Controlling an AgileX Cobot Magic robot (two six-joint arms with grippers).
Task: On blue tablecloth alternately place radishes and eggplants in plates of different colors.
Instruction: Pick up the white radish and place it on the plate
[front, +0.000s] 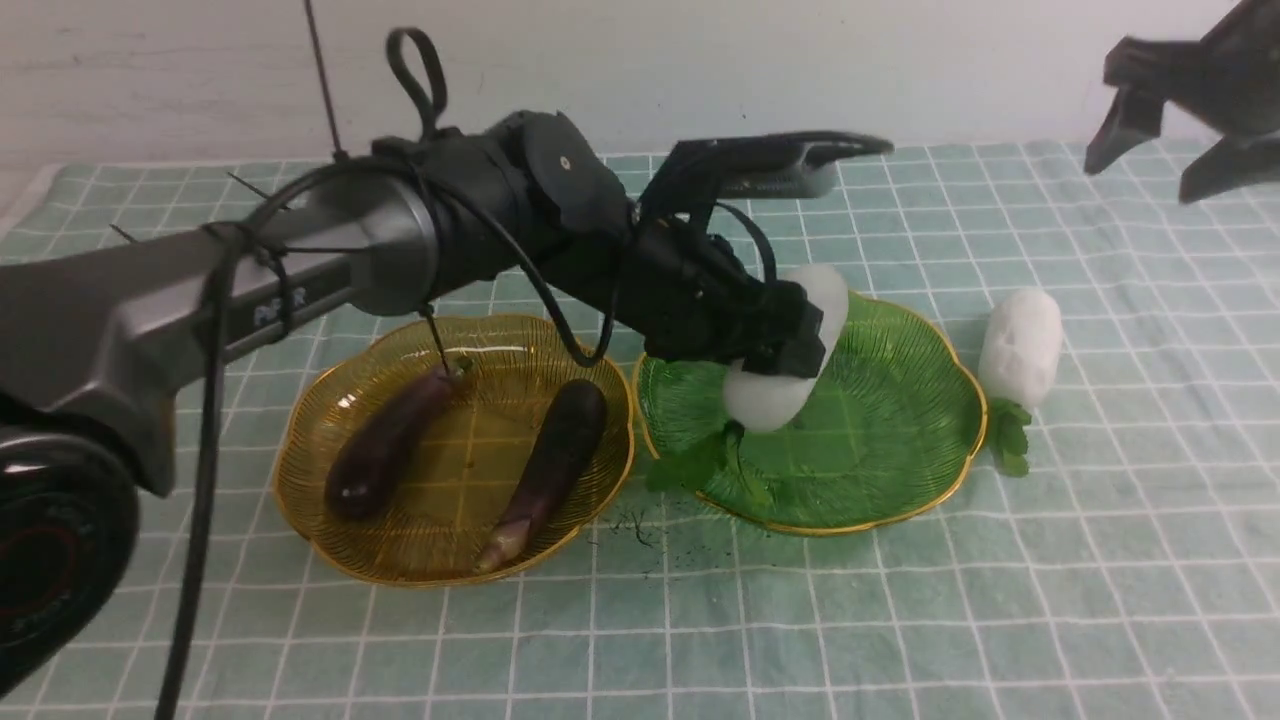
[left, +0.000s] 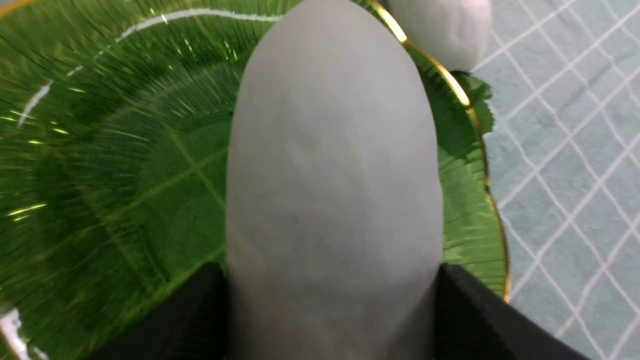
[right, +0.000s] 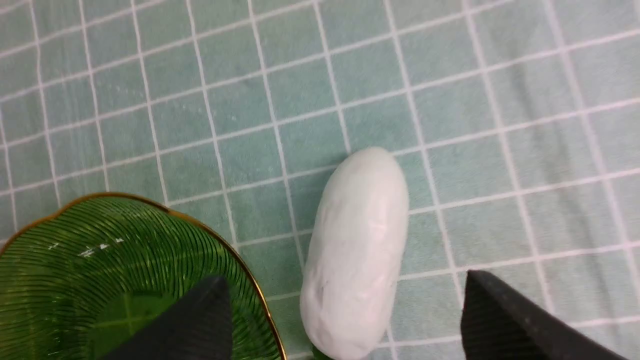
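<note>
Left arm (front: 120, 300) nearest, left gripper (front: 790, 350) clenched on a radish (front: 775, 400) low over the green plate (front: 900, 440); second radish (front: 1022, 345) on the blue tablecloth (front: 1100, 560) beside the rim, under the gaping right gripper (front: 1148, 175), long axis square to its jaws

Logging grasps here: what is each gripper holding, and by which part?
The left gripper clamps a radish around its white mid-body, over the green plate. The right gripper holds nothing.

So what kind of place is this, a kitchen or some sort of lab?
Probably a robot test bench, not a kitchen: a blue tablecloth spread against a bare wall, the left gripper holding a radish at the green plate, and the right gripper open nearby.
</note>
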